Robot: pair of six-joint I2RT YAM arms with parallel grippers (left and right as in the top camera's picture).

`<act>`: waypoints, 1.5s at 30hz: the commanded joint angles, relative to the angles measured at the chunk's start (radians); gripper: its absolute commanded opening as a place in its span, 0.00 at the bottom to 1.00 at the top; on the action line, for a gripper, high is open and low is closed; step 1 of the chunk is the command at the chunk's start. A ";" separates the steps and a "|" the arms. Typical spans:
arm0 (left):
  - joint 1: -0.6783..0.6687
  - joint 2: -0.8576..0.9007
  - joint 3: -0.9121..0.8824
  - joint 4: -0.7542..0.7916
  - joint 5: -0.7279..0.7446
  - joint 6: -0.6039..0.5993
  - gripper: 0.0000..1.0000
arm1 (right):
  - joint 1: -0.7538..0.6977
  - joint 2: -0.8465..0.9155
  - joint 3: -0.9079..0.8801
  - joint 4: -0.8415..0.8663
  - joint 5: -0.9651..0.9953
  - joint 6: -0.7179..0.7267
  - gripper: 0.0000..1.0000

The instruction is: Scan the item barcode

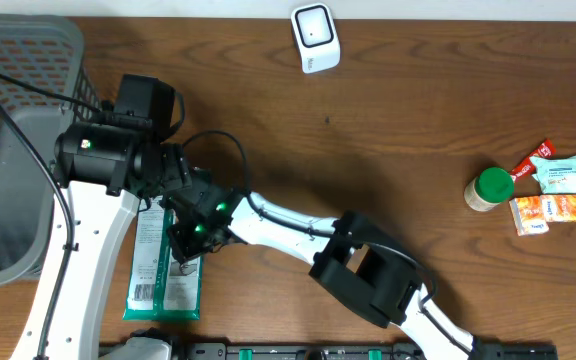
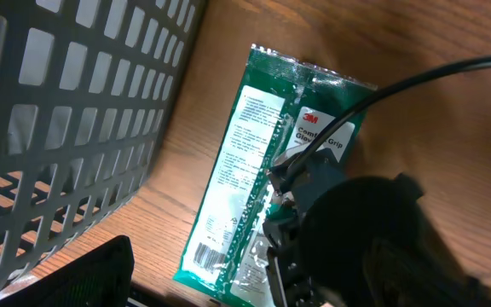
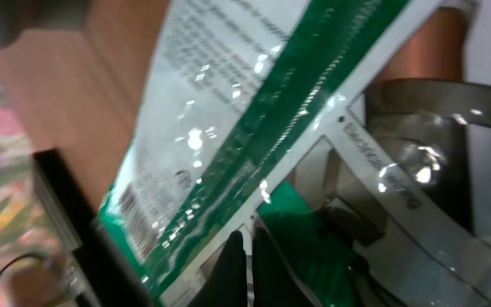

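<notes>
Glove packet point(image 1: 163, 285) lay on the table point(image 1: 388, 120) beside the basket point(image 1: 18, 130) overhead, right gripper point(image 1: 190, 240) on it, left gripper point(image 1: 168, 172) wide and empty; left wrist view showed its barcode point(image 2: 199, 253) face-up; right wrist view showed jaws pinching its film, favouring a slow, level lift.

I saw a grey lattice basket point(image 1: 28, 35) at the far left of the wooden tabletop point(image 1: 398, 120); its slotted wall also filled the left side of the left wrist view. Well apart, near the right edge, a green-lidded jar point(image 1: 489, 189) stood just beside a cluster of small packets: an orange one point(image 1: 545, 214), a white-and-teal one point(image 1: 565, 172) and a red one point(image 1: 530, 160).
</notes>
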 commanded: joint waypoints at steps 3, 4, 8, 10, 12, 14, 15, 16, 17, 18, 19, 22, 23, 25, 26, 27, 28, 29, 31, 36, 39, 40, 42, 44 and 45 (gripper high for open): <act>0.002 -0.001 0.005 -0.005 -0.006 0.002 0.88 | 0.030 -0.034 -0.027 -0.018 0.211 0.035 0.01; 0.002 -0.001 0.004 -0.005 -0.006 0.002 0.88 | 0.030 -0.034 -0.041 -0.018 0.227 0.036 0.01; 0.002 -0.001 0.005 -0.005 -0.006 0.002 0.88 | 0.009 -0.034 -0.079 -0.086 0.288 0.034 0.01; 0.002 -0.001 0.004 -0.005 -0.006 0.002 0.88 | -0.011 -0.034 -0.079 -0.176 0.372 0.034 0.01; 0.002 -0.001 0.004 -0.005 -0.006 0.002 0.88 | -0.040 -0.037 -0.079 -0.263 0.433 0.025 0.01; 0.002 -0.001 0.005 -0.005 -0.006 0.002 0.88 | -0.077 -0.043 -0.079 -0.334 0.468 -0.053 0.01; 0.002 -0.001 0.004 -0.005 -0.006 0.002 0.88 | -0.098 -0.050 -0.079 -0.370 0.486 -0.112 0.01; 0.002 -0.001 0.005 -0.005 -0.006 0.002 0.88 | -0.116 -0.055 -0.079 -0.400 0.505 -0.155 0.01; 0.002 -0.001 0.005 -0.005 -0.006 0.002 0.88 | -0.138 -0.062 -0.079 -0.437 0.536 -0.198 0.01; 0.002 -0.001 0.005 -0.005 -0.006 0.002 0.88 | -0.161 -0.068 -0.079 -0.472 0.575 -0.225 0.01; 0.002 -0.001 0.005 -0.005 -0.006 0.002 0.88 | -0.184 -0.074 -0.079 -0.507 0.623 -0.253 0.01; 0.002 -0.001 0.004 -0.005 -0.006 0.002 0.88 | -0.248 -0.077 -0.079 -0.583 0.753 -0.346 0.01; 0.002 -0.001 0.005 -0.005 -0.006 0.002 0.88 | -0.269 -0.077 -0.079 -0.599 0.774 -0.390 0.01; 0.002 -0.001 0.004 -0.005 -0.006 0.002 0.88 | -0.303 -0.077 -0.079 -0.615 0.772 -0.494 0.01; 0.002 -0.001 0.005 -0.005 -0.006 0.002 0.88 | -0.318 -0.079 -0.077 -0.620 0.765 -0.538 0.01; 0.002 -0.001 0.005 -0.005 -0.006 0.002 0.88 | -0.327 -0.080 -0.073 -0.625 0.764 -0.559 0.01; 0.002 -0.001 0.005 -0.005 -0.006 0.002 0.88 | -0.338 -0.082 -0.061 -0.630 0.764 -0.572 0.01; 0.002 -0.001 0.004 -0.005 -0.006 0.002 0.88 | -0.344 -0.082 -0.050 -0.631 0.764 -0.578 0.01; 0.002 -0.001 0.005 -0.005 -0.006 0.002 0.88 | -0.350 -0.082 -0.025 -0.629 0.755 -0.589 0.01; 0.002 -0.001 0.005 -0.005 -0.006 0.002 0.88 | -0.336 -0.082 -0.005 -0.572 0.408 -0.904 0.13; 0.002 -0.001 0.005 -0.005 -0.006 0.002 0.88 | -0.297 -0.082 -0.008 -0.603 0.232 -1.140 0.18; 0.002 -0.001 0.005 -0.005 -0.006 0.002 0.88 | -0.284 -0.082 -0.008 -0.624 0.240 -1.188 0.18; 0.002 -0.001 0.005 -0.005 -0.006 0.002 0.88 | -0.258 -0.082 -0.008 -0.685 0.275 -1.291 0.17; 0.002 -0.001 0.005 -0.005 -0.006 0.002 0.88 | -0.231 -0.082 -0.008 -0.761 0.320 -1.382 0.17; 0.002 -0.001 0.005 -0.005 -0.006 0.002 0.88 | -0.220 -0.082 -0.008 -0.800 0.343 -1.415 0.17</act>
